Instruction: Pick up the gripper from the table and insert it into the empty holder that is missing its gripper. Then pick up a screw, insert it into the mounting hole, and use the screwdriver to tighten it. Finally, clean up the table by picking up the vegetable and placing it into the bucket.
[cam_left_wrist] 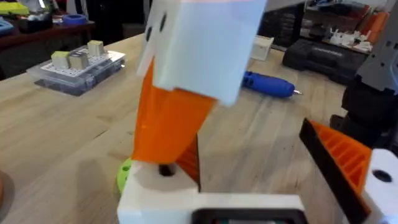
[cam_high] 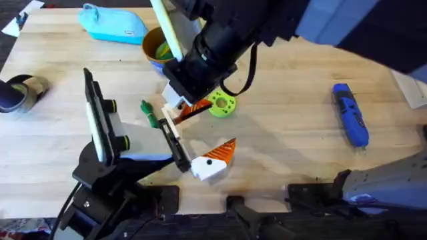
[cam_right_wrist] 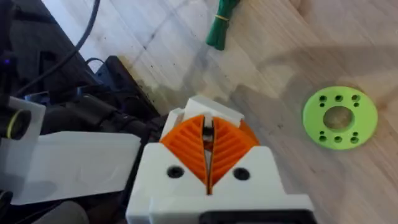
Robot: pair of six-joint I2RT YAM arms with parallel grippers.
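Observation:
My right gripper [cam_high: 183, 110] reaches down from the far side, shut but empty, at the gripper [cam_high: 197, 110], a white and orange piece. The piece sits at the empty holder [cam_high: 170, 127] on my left arm's black rail. In the left wrist view the piece [cam_left_wrist: 186, 158] sits under the right fingers [cam_left_wrist: 168, 118]. My left gripper [cam_high: 223, 124] stands open; its one white-and-orange wedge [cam_high: 215, 160] points right. The green vegetable [cam_high: 148, 112] lies just left of the rail. The blue screwdriver [cam_high: 351, 115] lies far right. The orange-yellow bucket [cam_high: 155, 47] stands behind, partly hidden. The screw is out of view.
A green ring [cam_high: 222, 103] with holes lies beside the gripper piece. A light blue pouch [cam_high: 113, 23] is at the back left and a dark roll [cam_high: 17, 93] at the left edge. A clear parts box [cam_left_wrist: 78, 68] stands farther off.

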